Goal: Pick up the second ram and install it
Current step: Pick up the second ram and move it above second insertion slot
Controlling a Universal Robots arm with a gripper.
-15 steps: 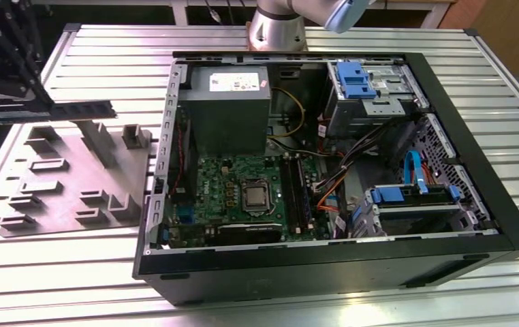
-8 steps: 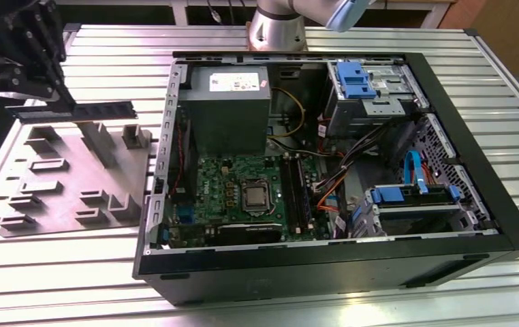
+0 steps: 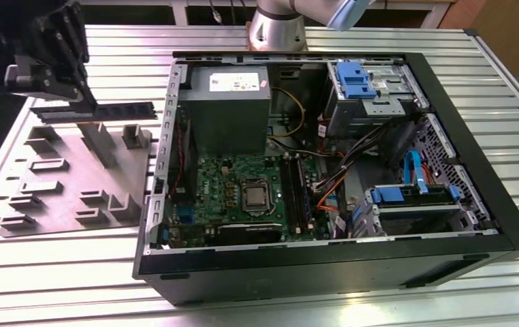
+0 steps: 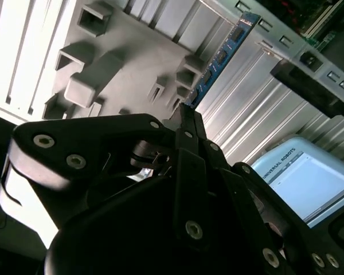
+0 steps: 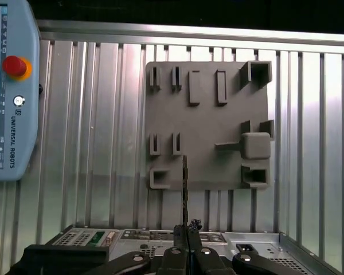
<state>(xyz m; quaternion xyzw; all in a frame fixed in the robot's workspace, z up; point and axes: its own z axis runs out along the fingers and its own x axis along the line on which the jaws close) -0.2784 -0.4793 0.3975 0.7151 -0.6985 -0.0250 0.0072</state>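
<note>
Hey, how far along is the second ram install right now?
Done: pickup. The gripper is shut on the second ram, held in the air above the grey holder tray. In hand: the stick, seen edge-on over the tray in the first wrist view. Left: seating it; it is not yet at the black slots on the motherboard.

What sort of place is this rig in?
Probably a robotics lab bench for PC assembly: an open computer case on a slatted aluminium table, a grey fixture plate beside it, and the gripper holding the second ram.
</note>
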